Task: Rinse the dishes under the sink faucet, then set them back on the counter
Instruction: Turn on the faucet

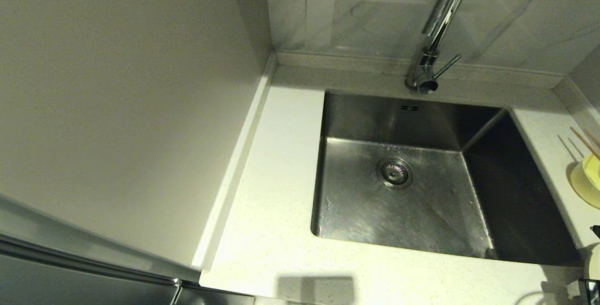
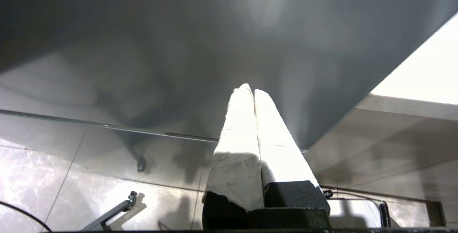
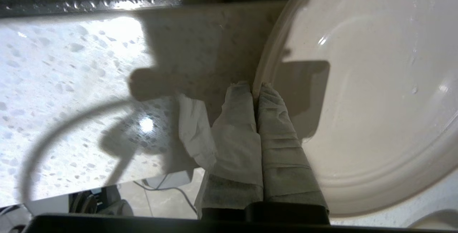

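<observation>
Checking the right gripper [image 3: 254, 84] first: its wrapped fingers are pressed together with no gap, and the plate [image 3: 357, 100] rim runs straight into the seam at the tips. I read that as a pinch on the rim (obs 1)

Agreed, though the contact itself is hidden under the wrap. Where does the plate sit? (obs 2)

Over the speckled counter [image 3: 71, 64], at the near right corner beside the sink [image 1: 398, 117]. Water beads show on the plate face, so I judge it rinsed and the step in hand to be the set-down. I cannot tell whether it rests flat or is held just off the stone (obs 1)

Other dishes? (obs 2)

Yellow bowl [image 1: 586, 181] on the counter right of the sink, chopsticks [image 1: 583, 141] leaning out of it, both at the edge of the head view. Faucet [image 1: 436, 38] stands behind the basin with no stream visible, and the basin holds nothing but its strainer (obs 1)

Left gripper [image 2: 250, 90]? (obs 2)

Parked above counter height beside the grey cabinet face [image 2: 214, 29], above the floor tiles [image 2: 35, 175], fingers closed on nothing (obs 1)

Next move, as a guess: settle the plate fully on the stone, well in from the edge, part the fingers, and back off along the rim without dragging it. Bowl and chopsticks look due afterwards (obs 2)
</observation>
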